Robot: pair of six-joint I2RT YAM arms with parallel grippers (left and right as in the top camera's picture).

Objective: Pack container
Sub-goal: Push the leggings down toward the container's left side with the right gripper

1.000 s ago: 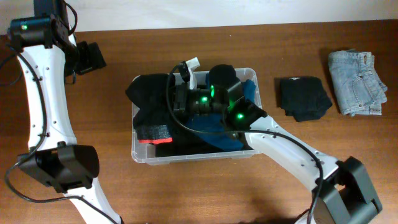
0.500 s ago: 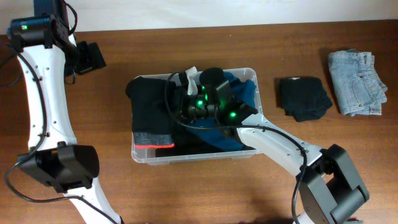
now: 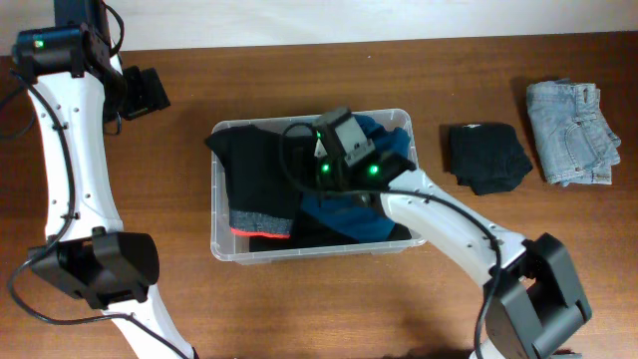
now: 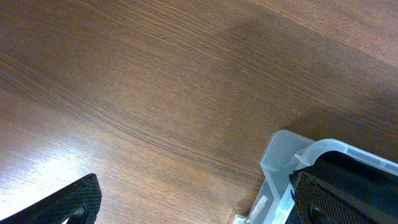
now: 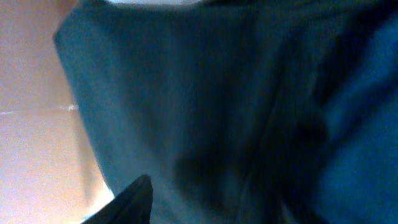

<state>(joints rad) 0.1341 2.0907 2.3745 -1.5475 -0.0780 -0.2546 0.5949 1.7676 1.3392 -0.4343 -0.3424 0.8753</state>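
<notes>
1. Large clear rectangular plastic tub sits mid brown wooden table, part-filled.
2. Right gripper low over blue cloth, probably seating it; jaws about half open.
3. Left gripper spread wide, parked clear of tub.

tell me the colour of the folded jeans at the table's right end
Light, faded blue; the jeans show best in the overhead view.

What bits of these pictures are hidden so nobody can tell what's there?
Overhead: the right arm covers the middle of the container.
Right wrist: blurry blue cloth fills it; both fingertips show, but blurred, about half open.
Left wrist: the bottom edge cuts off the left gripper, only tips showing.
</notes>
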